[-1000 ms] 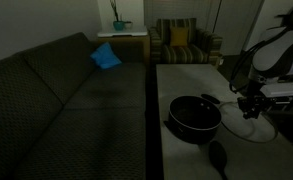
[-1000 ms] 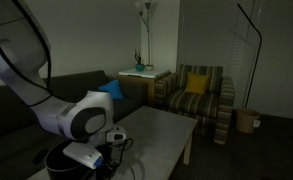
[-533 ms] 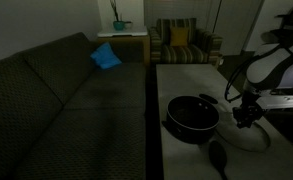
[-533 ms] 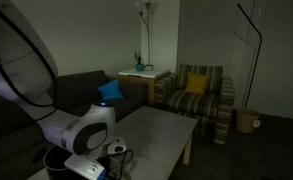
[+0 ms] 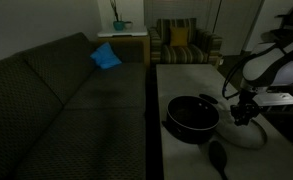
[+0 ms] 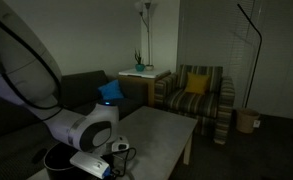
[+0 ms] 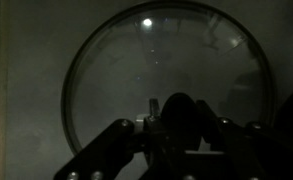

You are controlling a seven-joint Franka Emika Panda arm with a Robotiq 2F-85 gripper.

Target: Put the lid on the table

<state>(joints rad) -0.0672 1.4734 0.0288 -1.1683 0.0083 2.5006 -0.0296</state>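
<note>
The see-through lid (image 7: 151, 60) fills the wrist view, lying flat over the pale table top. Its dark knob (image 7: 178, 112) sits between my gripper's (image 7: 178, 122) two fingers, which are shut on it. In an exterior view the lid (image 5: 252, 135) is low at the table (image 5: 186, 75), right of the black pot (image 5: 193, 115), with my gripper (image 5: 244, 112) directly above it. In an exterior view my gripper (image 6: 114, 155) hangs by the pot (image 6: 54, 160) at the near end of the table (image 6: 161, 130). Whether the rim touches the table is too dim to tell.
A small black spoon (image 5: 218, 155) lies on the table in front of the pot. A dark sofa (image 5: 76, 100) with a blue cushion (image 5: 106, 57) runs along the table. A striped armchair (image 6: 198, 95) and a small white side table (image 5: 124, 37) stand beyond.
My gripper has come down with the lid, from above the table beside the pot to low at the table top. The pot and spoon have not moved.
</note>
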